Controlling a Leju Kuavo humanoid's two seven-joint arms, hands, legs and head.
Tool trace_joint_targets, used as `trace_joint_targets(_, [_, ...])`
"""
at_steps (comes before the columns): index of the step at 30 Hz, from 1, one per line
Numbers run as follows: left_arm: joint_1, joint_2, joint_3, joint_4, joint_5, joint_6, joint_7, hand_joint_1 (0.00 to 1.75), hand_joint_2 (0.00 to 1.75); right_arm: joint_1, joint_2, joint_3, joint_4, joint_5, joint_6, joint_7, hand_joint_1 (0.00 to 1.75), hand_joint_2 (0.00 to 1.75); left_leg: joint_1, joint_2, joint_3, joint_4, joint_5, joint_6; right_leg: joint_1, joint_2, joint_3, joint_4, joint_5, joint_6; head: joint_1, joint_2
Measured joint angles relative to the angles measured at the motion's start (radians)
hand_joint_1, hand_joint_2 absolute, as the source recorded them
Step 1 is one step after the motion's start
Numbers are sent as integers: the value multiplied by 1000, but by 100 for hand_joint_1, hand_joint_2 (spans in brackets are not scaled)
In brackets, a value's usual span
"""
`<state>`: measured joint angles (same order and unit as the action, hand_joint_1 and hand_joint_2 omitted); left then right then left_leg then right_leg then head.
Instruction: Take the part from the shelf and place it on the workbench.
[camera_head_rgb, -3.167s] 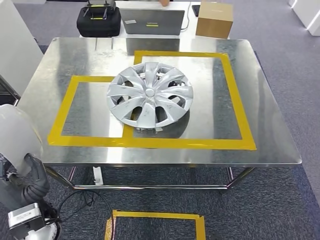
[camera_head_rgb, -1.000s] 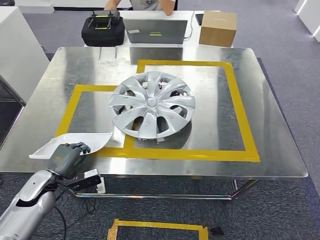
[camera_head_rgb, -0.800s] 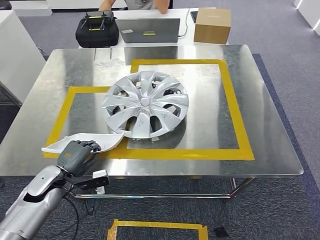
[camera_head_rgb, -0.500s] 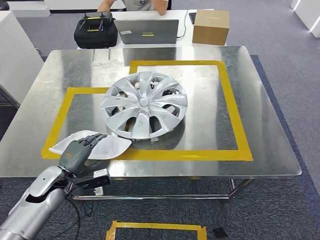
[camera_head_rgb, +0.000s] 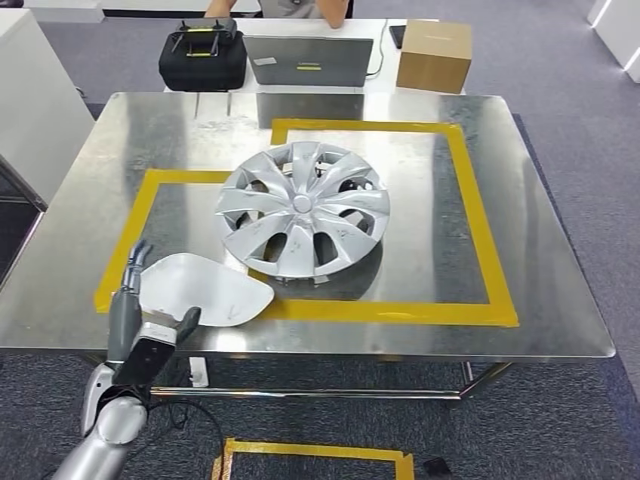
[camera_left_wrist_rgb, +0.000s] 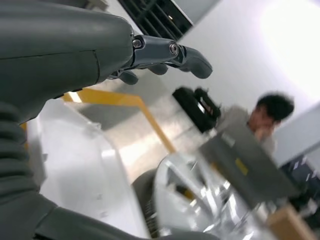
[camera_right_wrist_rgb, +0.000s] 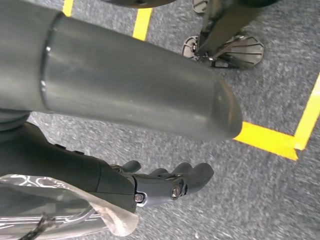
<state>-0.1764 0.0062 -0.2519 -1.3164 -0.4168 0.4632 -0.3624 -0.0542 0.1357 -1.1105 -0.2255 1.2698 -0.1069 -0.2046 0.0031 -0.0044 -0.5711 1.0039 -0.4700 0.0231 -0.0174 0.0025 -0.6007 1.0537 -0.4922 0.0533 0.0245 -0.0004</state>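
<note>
At the near left edge of the steel counter (camera_head_rgb: 528, 290) the left hand (camera_head_rgb: 136, 315) stands with fingers (camera_head_rgb: 134, 265) spread apart, holding nothing; the white part (camera_head_rgb: 204, 290) lies flat on the counter just beside it, across the yellow tape; further in, a silver hubcap (camera_head_rgb: 303, 207) rests near the middle; the right hand (camera_right_wrist_rgb: 166, 185) hangs over the carpet, fingers loosely extended and empty; beyond the counter sit a black case (camera_head_rgb: 202, 55), a laptop (camera_head_rgb: 313, 62) and a cardboard box (camera_head_rgb: 434, 55).
</note>
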Motion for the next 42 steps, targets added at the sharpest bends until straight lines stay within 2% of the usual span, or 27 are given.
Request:
trace_joint_targets(1, [11,-14,16,-20,21,13,-10,0,0,0,2,0,0,0,-2,0,0,0,-2,-1,-1,4,-2,-5,0,1,18,-32,5,-4,0,0])
trace_joint_targets(4, [36,-41,50,-64,51,31,-27,0,0,2,8,0,0,0,-6,1,0,0,-3,-1,-3,11,-6,-15,2,3,27,-42,2,-22,0,0])
trace_joint_targets(6, [49,-56,68,-90,81,54,-45,0,0,2,11,0,0,0,-9,1,0,0,0,0,-16,46,-33,-24,0,2,30,-43,3,-34,-2,0])
trace_joint_targets(7, [55,-63,78,-103,105,70,-58,0,0,2,13,0,0,-1,-12,2,0,0,1,1,-37,95,-62,-29,-1,1,31,-44,2,-39,-3,0])
trace_joint_targets(9, [71,-77,96,-127,150,98,-81,0,0,2,15,0,0,-3,-18,3,0,0,1,1,-99,234,-126,-34,0,0,33,-44,1,-44,-4,0])
trace_joint_targets(10, [81,-83,103,-138,166,105,-88,0,0,3,16,0,0,-4,-20,4,0,0,1,1,-125,288,-142,-34,0,0,33,-44,0,-44,-4,0])
trace_joint_targets(11, [90,-88,108,-146,173,108,-92,0,0,3,18,0,0,-5,-21,4,0,0,1,1,-136,308,-139,-33,1,0,34,-44,0,-45,-4,0])
trace_joint_targets(12, [96,-92,112,-152,176,109,-94,0,0,3,19,-1,0,-5,-22,4,0,0,1,1,-127,286,-115,-29,2,1,36,-44,-1,-45,-4,0])
trace_joint_targets(15, [101,-99,121,-170,178,110,-97,0,0,3,23,-1,0,-5,-23,5,0,0,-3,1,-45,109,-19,-10,6,1,43,-44,-3,-45,-4,0])
trace_joint_targets(17, [101,-104,124,-178,179,110,-99,0,0,2,26,-1,0,-5,-24,5,0,0,-8,1,-10,33,-3,-3,9,1,42,-43,-5,-39,-3,0])
trace_joint_targets(19, [103,-108,127,-185,180,111,-100,0,0,2,28,-1,0,-6,-24,5,0,0,-11,1,-4,14,-7,-2,9,-1,39,-44,-5,-29,-3,0])
trace_joint_targets(21, [106,-111,129,-191,181,112,-101,0,0,2,28,-1,0,-5,-24,5,0,0,-8,0,-1,4,-1,4,7,-2,37,-42,-10,-18,-3,0])
trace_joint_targets(23, [106,-117,132,-197,188,113,-103,0,0,2,28,-1,0,-6,-25,5,0,0,-2,1,3,-9,7,12,7,-2,9,14,-48,-10,1,0])
trace_joint_targets(25, [111,-123,135,-202,216,120,-111,0,0,2,28,-1,0,-8,-26,6,0,0,-2,2,3,-10,8,15,6,-2,-51,141,-111,-3,6,0])
trace_joint_targets(26, [117,-127,137,-206,240,127,-119,0,0,3,29,-1,0,-9,-26,8,0,0,-3,3,3,-10,8,16,5,-2,-79,199,-131,0,6,0])
trace_joint_targets(27, [124,-131,140,-212,263,135,-129,0,0,5,29,-2,0,-11,-28,11,0,0,-3,3,3,-9,7,16,5,-2,-94,229,-134,2,6,0])
trace_joint_targets(28, [132,-135,142,-221,286,146,-139,0,0,6,29,-3,0,-13,-30,14,0,0,-3,3,3,-8,7,16,5,-2,-90,219,-117,3,6,0])
trace_joint_targets(29, [141,-139,144,-233,304,155,-147,0,0,6,29,-5,0,-14,-32,17,0,0,-3,3,3,-6,7,15,4,-2,-66,168,-83,3,7,0])
trace_joint_targets(31, [161,-144,145,-259,331,172,-160,0,0,5,30,-9,0,-18,-36,21,0,0,-4,2,1,3,4,10,4,-2,5,27,-21,1,7,0])
trace_joint_targets(32, [171,-145,145,-272,342,179,-165,0,0,4,31,-11,0,-20,-37,21,0,0,-6,2,-2,7,2,6,5,-1,29,-20,-6,-3,6,0])
trace_joint_targets(33, [181,-146,144,-284,350,184,-170,0,0,4,31,-13,0,-22,-37,22,0,0,-8,2,-5,11,2,2,6,0,40,-41,-4,-8,6,0])
trace_joint_targets(36, [210,-145,139,-319,364,195,-178,0,0,7,32,-21,0,-28,-39,21,0,0,-8,1,-10,19,-1,-11,5,1,39,-43,1,-25,5,0])
trace_joint_targets(37, [218,-145,138,-330,366,198,-178,0,0,7,33,-23,0,-28,-39,21,0,0,-7,1,-15,34,-17,-16,4,0,37,-44,5,-32,4,0])
trace_joint_targets(38, [225,-144,136,-340,366,199,-178,0,0,6,33,-25,0,-29,-40,21,0,0,-6,2,-26,66,-45,-22,2,-2,33,-46,10,-39,2,0])
trace_joint_targets(41, [241,-141,134,-359,367,204,-178,0,0,4,34,-27,0,-29,-41,21,0,0,-2,2,-85,248,-159,-33,3,-6,15,-46,23,-49,-1,0])
trace_joint_targets(42, [248,-140,133,-365,368,205,-178,0,0,5,34,-27,0,-29,-41,22,0,0,-1,2,-91,286,-175,-33,4,-7,7,-46,29,-50,-1,0])
